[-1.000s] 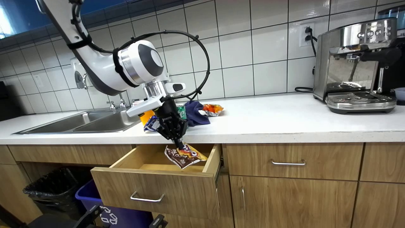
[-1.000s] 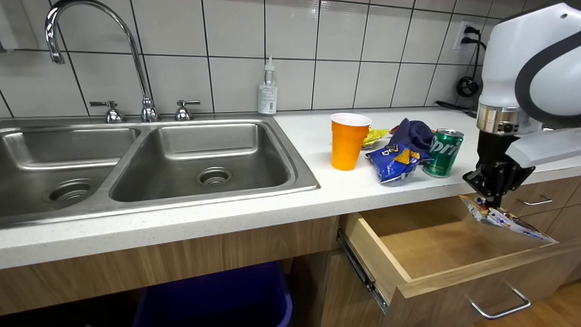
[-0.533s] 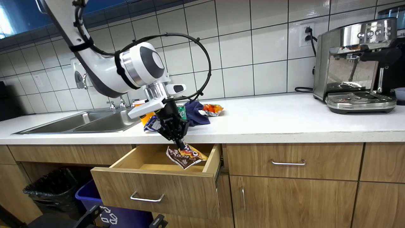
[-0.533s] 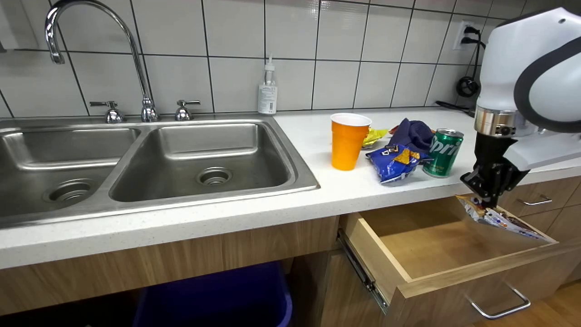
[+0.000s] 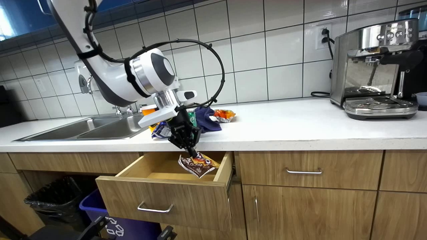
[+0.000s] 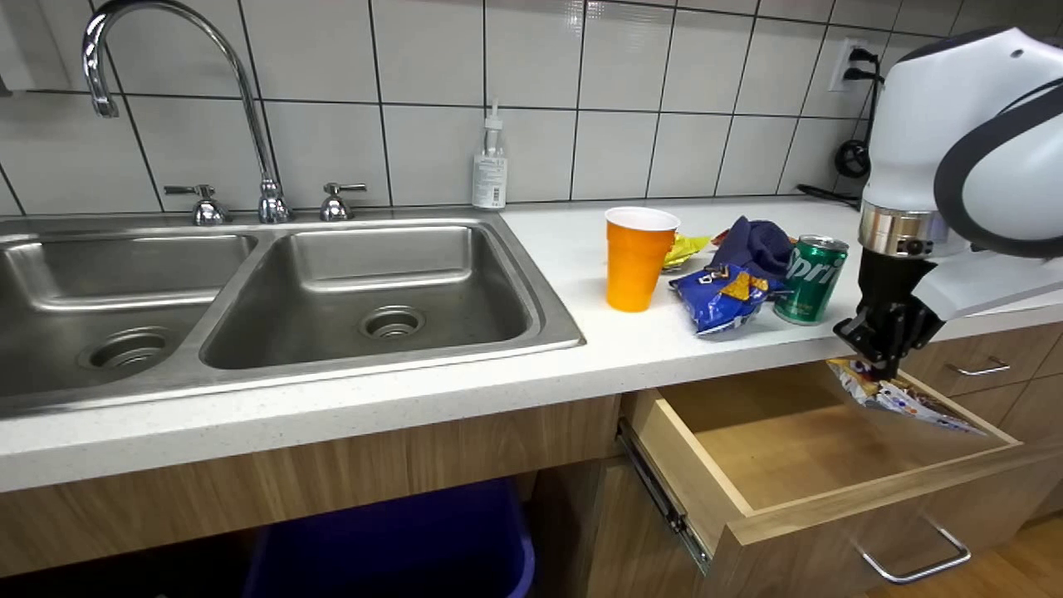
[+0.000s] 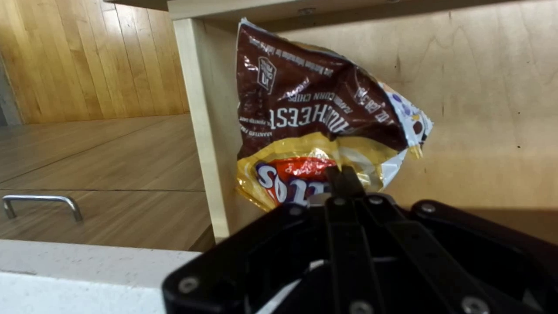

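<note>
White surface (image 5: 283, 123) runs behind the hand (image 7: 341, 173) in both exterior views; steel sink (image 6: 531, 286), set in it, lies well left of the hand there; wooden drawer (image 5: 160, 193), pulled out, is below the hand; hand's fingers are pressed tog., pinching the yellow part of a brown-&-yellow chip bag (image 7: 309, 109); bag hangs tilted beneath the hand, over the drawer; can't tell if it touches the drawer side; orange cup (image 6: 635, 270), blue packet (image 6: 714, 303) & green can (image 6: 810, 286) sit left of the hand in an exterior view, w/ can nearest.
</note>
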Robot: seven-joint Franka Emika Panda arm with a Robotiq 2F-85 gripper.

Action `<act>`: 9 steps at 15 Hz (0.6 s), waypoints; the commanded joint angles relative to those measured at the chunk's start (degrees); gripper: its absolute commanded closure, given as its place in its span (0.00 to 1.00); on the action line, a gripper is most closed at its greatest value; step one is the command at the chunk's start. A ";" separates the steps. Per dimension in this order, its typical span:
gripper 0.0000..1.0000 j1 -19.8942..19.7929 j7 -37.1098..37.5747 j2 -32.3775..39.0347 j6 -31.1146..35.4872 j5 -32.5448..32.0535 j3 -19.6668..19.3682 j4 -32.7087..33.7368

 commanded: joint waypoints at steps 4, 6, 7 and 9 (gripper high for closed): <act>0.66 1.93 0.70 1.59 0.92 -0.60 -1.66 1.33; 0.52 2.00 0.41 1.31 0.83 -0.35 -1.61 1.35; 0.45 1.97 0.24 1.17 0.82 -0.20 -1.55 1.36; 0.30 1.89 -0.05 0.83 0.73 0.29 -1.38 1.25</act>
